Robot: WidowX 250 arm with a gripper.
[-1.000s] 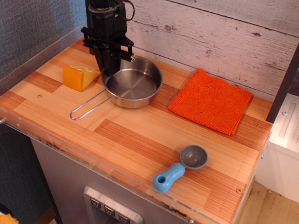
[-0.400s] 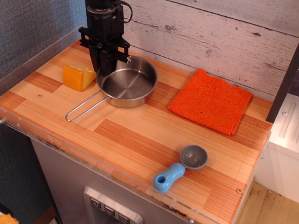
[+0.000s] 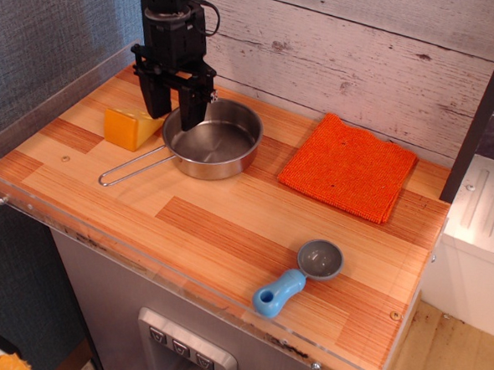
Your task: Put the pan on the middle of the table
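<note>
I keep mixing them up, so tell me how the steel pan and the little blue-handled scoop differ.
The pan is larger, shiny bare steel; the scoop is small with a dull grey bowl. The pan has a thin wire loop handle; the scoop has a thick blue one. The pan sits at the back left under the gripper; the scoop lies near the front edge. Both are round, empty, and rest on the table.
</note>
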